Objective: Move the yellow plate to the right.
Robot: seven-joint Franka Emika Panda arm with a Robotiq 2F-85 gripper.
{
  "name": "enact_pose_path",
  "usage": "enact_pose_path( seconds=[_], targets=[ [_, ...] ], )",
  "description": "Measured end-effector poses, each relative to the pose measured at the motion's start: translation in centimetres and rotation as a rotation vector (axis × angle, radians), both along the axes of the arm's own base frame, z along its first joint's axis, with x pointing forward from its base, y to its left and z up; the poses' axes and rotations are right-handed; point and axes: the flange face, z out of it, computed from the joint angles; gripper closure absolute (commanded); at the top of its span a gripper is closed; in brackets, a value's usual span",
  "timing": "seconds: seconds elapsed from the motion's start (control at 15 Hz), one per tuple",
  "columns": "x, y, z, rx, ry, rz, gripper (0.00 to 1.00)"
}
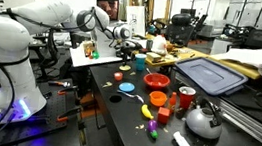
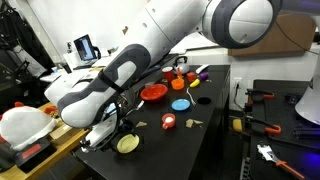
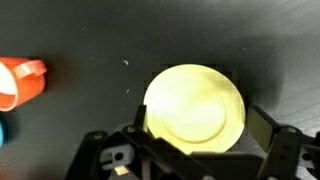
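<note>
Exterior view: arm [image 1: 52, 15] reaches over the far end of the table [image 1: 124, 131]. The gripper [image 1: 125, 48] hangs low there, too small to read its jaws. Bowl [image 1: 156, 81], kettle [image 1: 203, 120] and small items crowd the table's middle and near end, with some bare top along the table edge on the arm's side. Exterior view from the opposite end: plate [image 2: 127, 144], yellow, lies flat at the table's near end, well in from the right-hand edge, with the gripper right over it. Bowl and blue dish [image 2: 180, 104] sit farther in along the table. The cup [image 2: 169, 121] is the piece nearest the plate but apart from it, with bare top between them. Wrist view: jaws spread wide, one finger [image 3: 262, 125] at each side of the plate's rim, nothing gripped. Whether they touch the rim, cannot tell. Bare table top fills the frame above and to the right of the plate. An orange-red item [image 3: 22, 82] lies well off at the frame's left edge.
</note>
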Motion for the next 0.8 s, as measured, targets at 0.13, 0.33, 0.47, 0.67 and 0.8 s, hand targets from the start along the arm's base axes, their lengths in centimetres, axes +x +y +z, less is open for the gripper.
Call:
enact_pose_path(
  seconds=[0.13,0.33,0.47,0.67,0.8],
  targets=[
    [-0.1,-0.4,-0.1,-0.028,0.010,-0.013,0.00],
    [0.1,-1.8,-0.5,-0.064,0.031,-0.030,0.00],
    [0.2,-2.7,-1.0,-0.080,0.045,-0.042,0.00],
    [0.3,-4.1,-2.2,-0.094,0.070,-0.060,0.00],
    [0.3,-5.1,-3.2,-0.103,0.086,-0.075,0.00]
  ],
)
